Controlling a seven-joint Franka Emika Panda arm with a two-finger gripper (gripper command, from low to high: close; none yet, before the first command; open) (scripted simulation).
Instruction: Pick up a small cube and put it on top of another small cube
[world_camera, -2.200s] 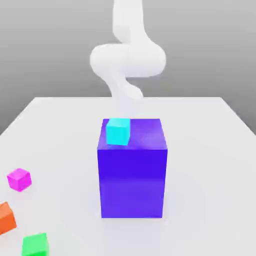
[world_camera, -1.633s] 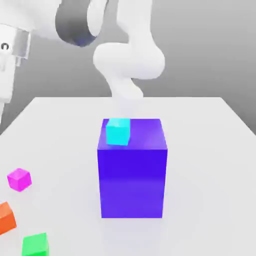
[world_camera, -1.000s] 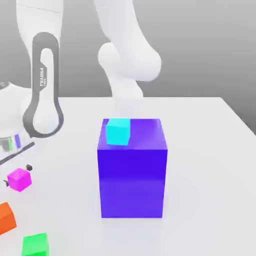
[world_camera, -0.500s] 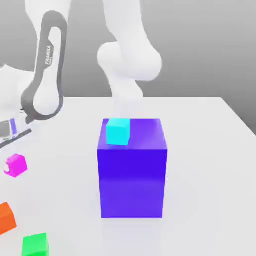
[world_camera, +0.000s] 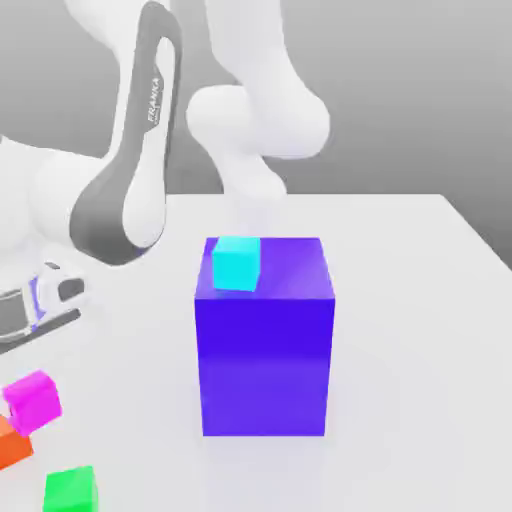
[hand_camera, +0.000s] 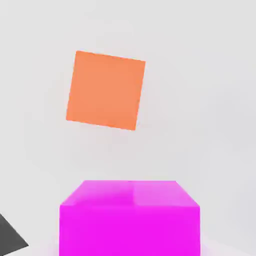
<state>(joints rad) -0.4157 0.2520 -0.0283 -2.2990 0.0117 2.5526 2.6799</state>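
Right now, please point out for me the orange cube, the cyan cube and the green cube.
Orange cube (hand_camera: 106, 90): hand view, upper face.
Cyan cube (world_camera: 235, 268): exterior view, front face.
Green cube (world_camera: 71, 490): exterior view, front face.

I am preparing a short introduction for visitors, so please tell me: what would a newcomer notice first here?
Probably the big blue block in the middle of the exterior view, with a cyan cube on top. Next, the magenta cube, held by the gripper near the orange cube.
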